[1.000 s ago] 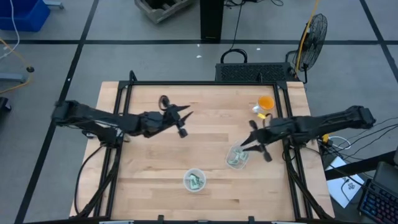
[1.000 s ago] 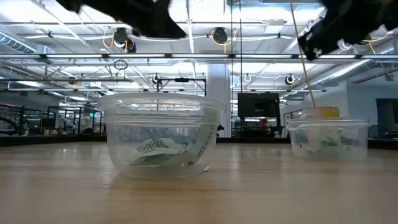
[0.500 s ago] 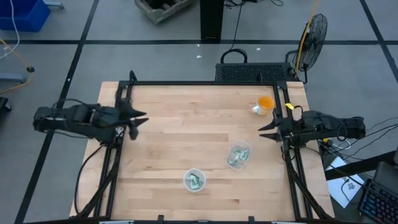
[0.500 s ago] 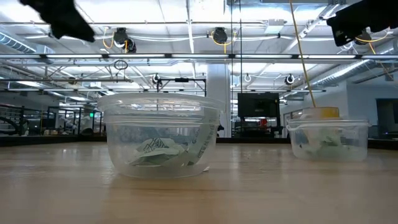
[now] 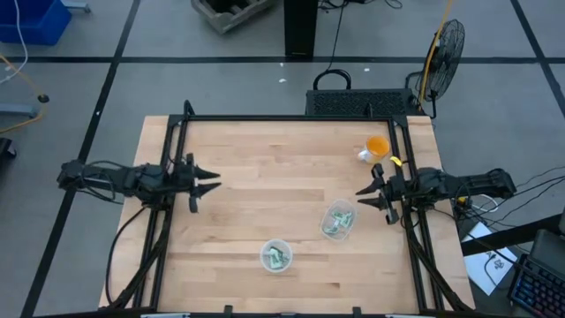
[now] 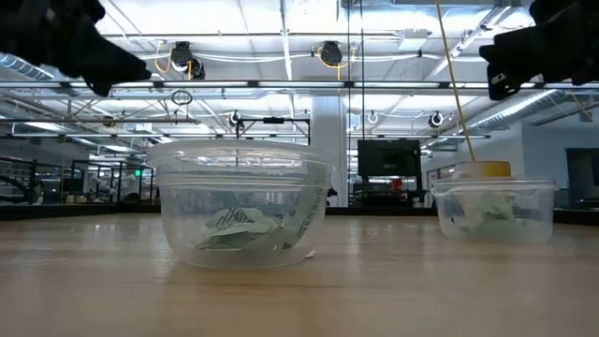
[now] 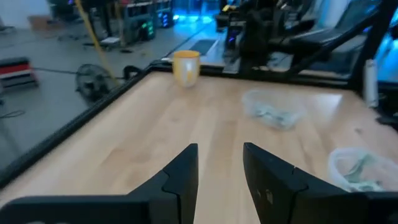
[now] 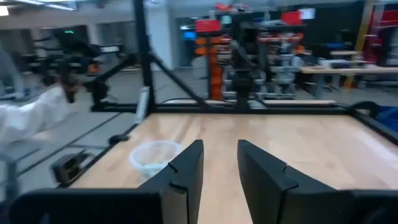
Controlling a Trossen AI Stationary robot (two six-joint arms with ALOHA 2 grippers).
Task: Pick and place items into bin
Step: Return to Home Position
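The items are small green-and-white wrapped pieces lying in a clear round cup (image 5: 275,256) near the table's near edge and a clear rectangular tub right of centre. In the low view the pieces (image 6: 245,230) lie on the bottom of the nearer cup. My left gripper (image 5: 210,184) hovers open at the table's left side, its fingers pointing right. My right gripper (image 5: 364,197) hovers open at the right side, pointing left, just right of the tub. Both are empty, as the wrist views show (image 7: 220,147) (image 8: 220,143).
An orange cup (image 5: 377,146) stands near the far right corner. A black frame (image 5: 282,118) runs along the table's far edge and sides. Bare wood lies between the two grippers.
My left gripper has drawn back from the table's middle toward the left edge, then come a little way right again. My right gripper has pulled away from over the tub toward the right edge, then eased back left. The cup, tub and pieces have stayed in place.
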